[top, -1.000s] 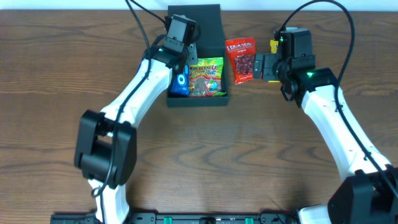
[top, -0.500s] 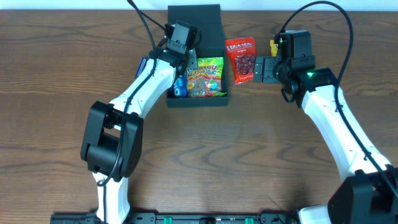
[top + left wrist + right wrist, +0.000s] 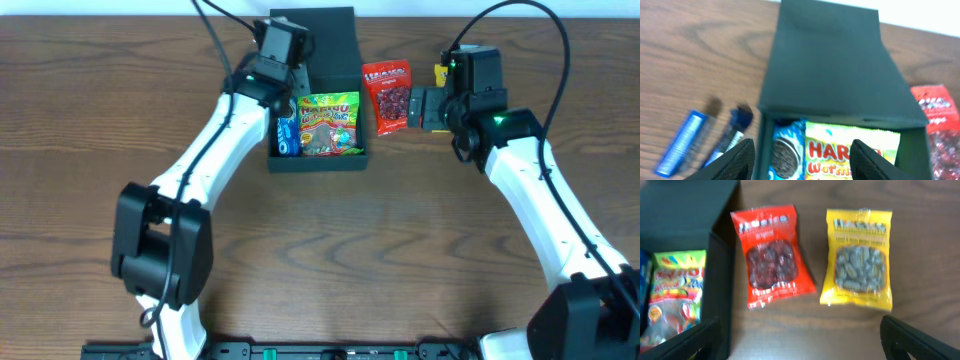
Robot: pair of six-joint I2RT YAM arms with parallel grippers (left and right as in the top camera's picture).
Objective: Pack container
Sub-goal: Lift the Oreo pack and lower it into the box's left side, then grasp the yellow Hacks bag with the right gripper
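**A:** Overhead first. Where's the container?
**B:** Container (image 3: 318, 163) sits far centre on the table (image 3: 320, 260), lid (image 3: 325, 45) open on its far side. Inside, a cookie packet (image 3: 287, 135) on the left and a gummy packet (image 3: 332, 125) on the right. A red packet (image 3: 387, 95) lies just right of the box.
**A:** Left wrist?
**B:** Left gripper (image 3: 804, 146) is over the open box, fingers apart, nothing between them. A blurred blue wrapper (image 3: 682, 145) lies on the table to the left.
**A:** Right wrist?
**B:** Right gripper (image 3: 800, 330) is spread wide and empty. The yellow packet (image 3: 858, 257) lies beside the red one, not touching.

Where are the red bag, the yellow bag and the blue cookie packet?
red bag (image 3: 771, 260), right wrist view, its dark middle.
yellow bag (image 3: 859, 267), right wrist view, its dark middle.
blue cookie packet (image 3: 785, 157), left wrist view, the cookie picture.
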